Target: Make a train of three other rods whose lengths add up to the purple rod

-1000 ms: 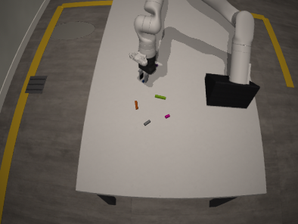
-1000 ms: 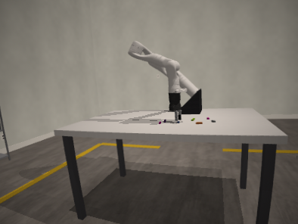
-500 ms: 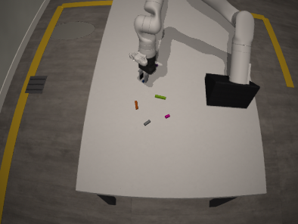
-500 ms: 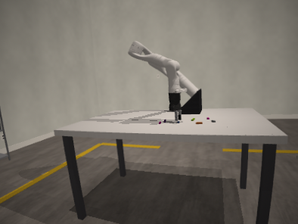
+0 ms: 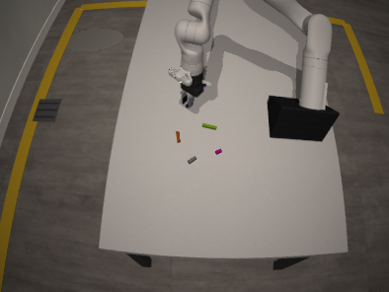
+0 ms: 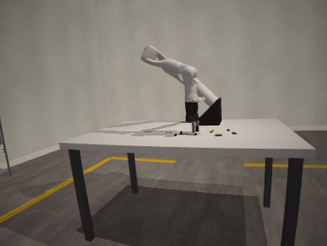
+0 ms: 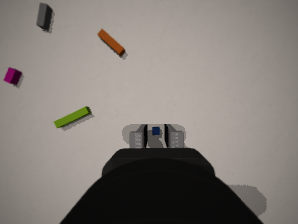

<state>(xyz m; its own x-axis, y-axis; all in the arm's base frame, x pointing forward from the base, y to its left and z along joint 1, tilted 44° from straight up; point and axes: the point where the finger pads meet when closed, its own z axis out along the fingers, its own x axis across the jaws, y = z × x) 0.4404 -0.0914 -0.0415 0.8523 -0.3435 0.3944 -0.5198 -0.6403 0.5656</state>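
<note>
My gripper (image 7: 156, 132) points straight down at the far part of the table, also in the overhead view (image 5: 187, 103) and the side view (image 6: 195, 130). A small blue rod (image 7: 156, 131) lies between the fingers, with a gap on each side; the fingers are open around it. A lime rod (image 5: 209, 126), an orange rod (image 5: 178, 136), a grey rod (image 5: 192, 160) and a magenta rod (image 5: 218, 151) lie apart from one another nearer the table's middle. In the wrist view they are the lime rod (image 7: 73, 117), orange rod (image 7: 111, 42), grey rod (image 7: 44, 15) and magenta rod (image 7: 12, 75). I cannot clearly see the purple rod.
The arm's black base block (image 5: 301, 117) stands at the right edge of the table. In the side view two small dark pieces (image 6: 178, 134) lie on the table beyond the gripper, too small to name. The arm hides that spot in the overhead view.
</note>
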